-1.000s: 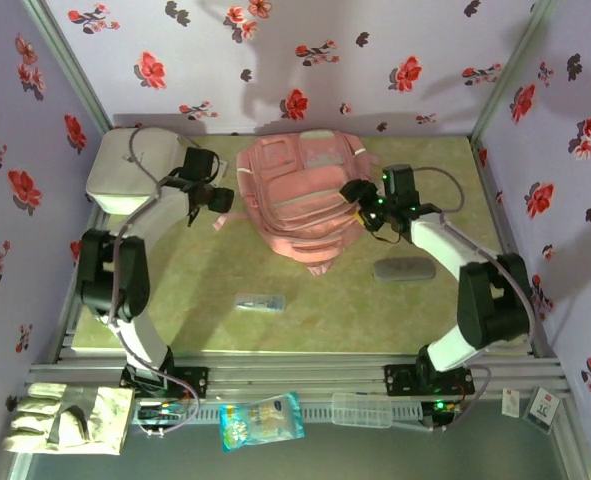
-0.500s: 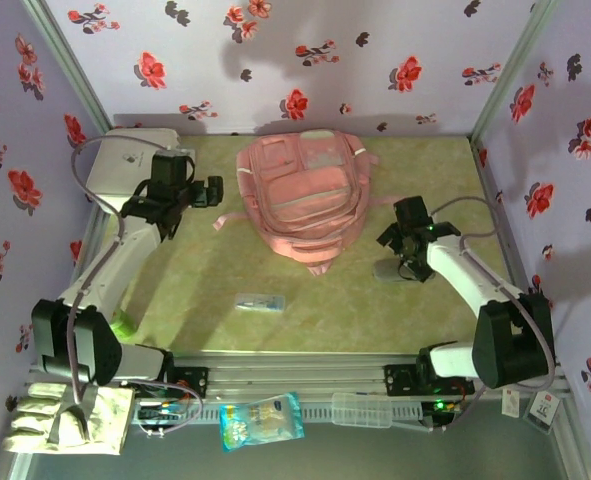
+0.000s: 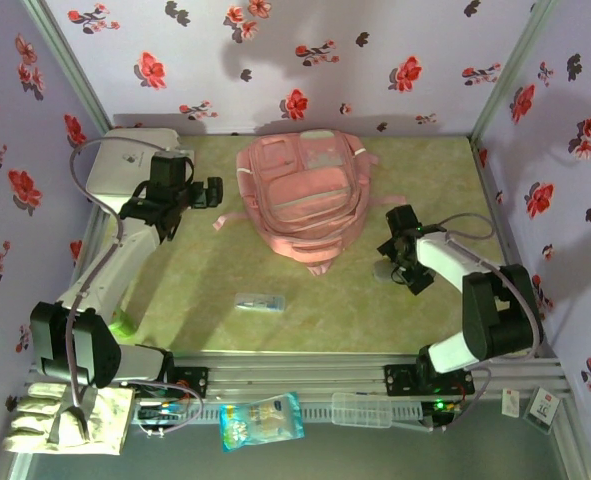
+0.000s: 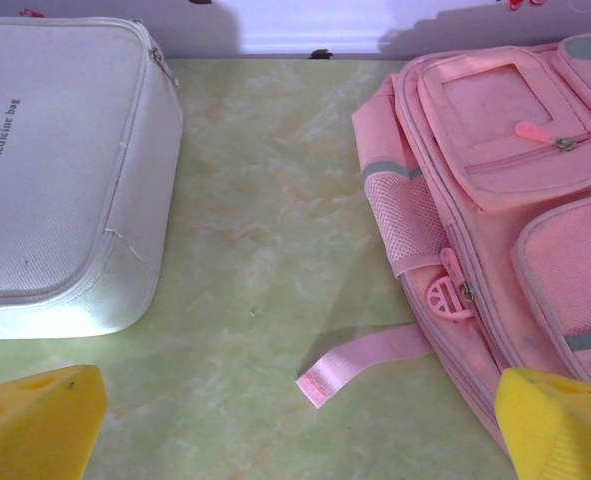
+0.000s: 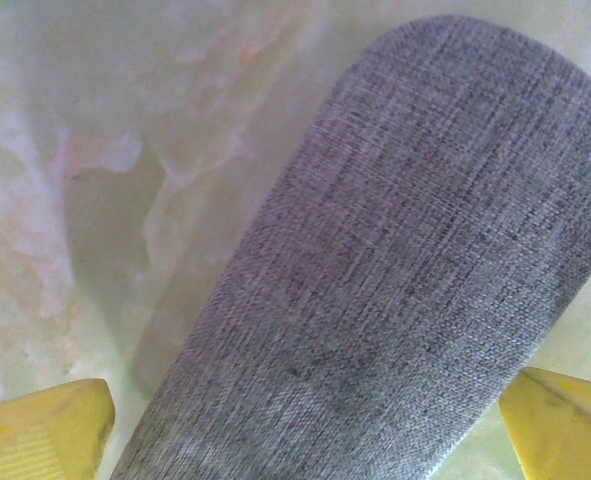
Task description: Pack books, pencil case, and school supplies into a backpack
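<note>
1. The right hand, spread wide, hangs just above the pencil case, which lies flat on the worktop near the backpack's lower right corner. A low, rounded pouch gives little edge, so closing fingers may skid off.
2. The left hand, spread and empty, hovers between the white medicine bag and the backpack, whose loose strap could snag.
3. Pencil case: coarse grey weave. Backpack: soft pink fabric, mesh pocket. Worktop: smooth marbled green.

White box — "Medicine bag".
</note>
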Available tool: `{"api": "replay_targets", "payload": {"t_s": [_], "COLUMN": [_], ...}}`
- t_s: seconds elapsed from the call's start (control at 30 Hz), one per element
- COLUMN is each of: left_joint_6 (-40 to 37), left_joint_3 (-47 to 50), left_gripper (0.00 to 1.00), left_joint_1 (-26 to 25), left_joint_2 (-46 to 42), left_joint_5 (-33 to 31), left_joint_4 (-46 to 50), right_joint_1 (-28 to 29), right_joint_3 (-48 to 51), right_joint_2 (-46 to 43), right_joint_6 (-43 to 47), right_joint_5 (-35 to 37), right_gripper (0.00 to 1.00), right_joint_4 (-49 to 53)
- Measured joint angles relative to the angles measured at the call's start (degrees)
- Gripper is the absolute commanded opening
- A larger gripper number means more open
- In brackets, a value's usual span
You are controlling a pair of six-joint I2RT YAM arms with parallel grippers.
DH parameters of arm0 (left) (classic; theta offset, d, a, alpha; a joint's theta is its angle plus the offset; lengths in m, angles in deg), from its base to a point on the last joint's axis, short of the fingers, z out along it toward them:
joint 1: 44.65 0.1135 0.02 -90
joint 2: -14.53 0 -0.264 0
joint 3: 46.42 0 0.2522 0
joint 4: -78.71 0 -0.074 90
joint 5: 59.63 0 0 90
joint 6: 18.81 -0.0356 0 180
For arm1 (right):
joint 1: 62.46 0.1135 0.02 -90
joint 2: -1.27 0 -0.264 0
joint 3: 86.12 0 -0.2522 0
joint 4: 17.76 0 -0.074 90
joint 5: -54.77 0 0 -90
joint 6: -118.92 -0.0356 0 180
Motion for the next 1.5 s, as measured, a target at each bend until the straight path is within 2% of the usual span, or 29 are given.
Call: {"api": "replay_targets", "payload": {"t_s": [0.07, 0.27, 0.4, 0.6, 0.67, 0.77, 1.0, 1.3, 1.37, 1.5], "left_joint_6": [0.0, -0.1, -1.3, -5.3, -7.8, -12.1, -24.0, -32.4, -33.3, -35.2], "left_joint_3": [-0.2, -3.4, -5.5, -10.9, -13.7, -17.8, -29.6, -45.6, -47.5, -49.7], "left_gripper": [1.0, 1.0, 1.0, 1.0, 1.0, 0.96, 0.79, 0.56, 0.55, 0.59], "left_joint_1": [0.0, -0.1, -2.2, -9.1, -11.6, -15.1, -22.5, -24.3, -24.7, -25.2], "left_joint_2": [0.0, 2.4, 5.3, 12.1, 15.4, 20.3, 34.2, 49.1, 50.8, 52.6], "left_joint_5": [0.6, 5.4, 7.7, 9.5, 9.7, 10.1, 11.0, 11.0, 11.0, 10.5], "left_joint_4": [0.9, 2.9, 3.5, 6.5, 8.0, 9.8, 14.5, 21.1, 22.9, 24.1], "right_joint_1": [0.0, 0.0, 0.0, -0.1, -0.1, -0.1, -0.1, -0.1, -0.1, -0.1], "right_joint_3": [0.3, 0.9, 0.7, 0.7, 0.7, 1.3, 1.5, 1.5, 1.5, 1.5], "right_joint_2": [0.0, 1.6, 3.7, 3.7, 3.2, 2.2, -3.3, -7.1, -7.2, -7.3], "right_joint_6": [-0.9, -2.3, -2.3, -2.1, -1.7, -1.2, 1.3, 3.3, 3.7, 4.2], "right_joint_5": [0.2, -0.1, -0.4, 0.0, 0.2, 0.2, 0.9, 2.1, 2.1, 2.1], "right_gripper": [0.99, 0.88, 0.83, 0.59, 0.55, 0.54, 0.53, 0.54, 0.54, 0.54], "right_joint_4": [-0.1, -1.1, -0.9, 0.9, 1.0, 0.1, -1.7, -2.7, -2.8, -2.9]}}
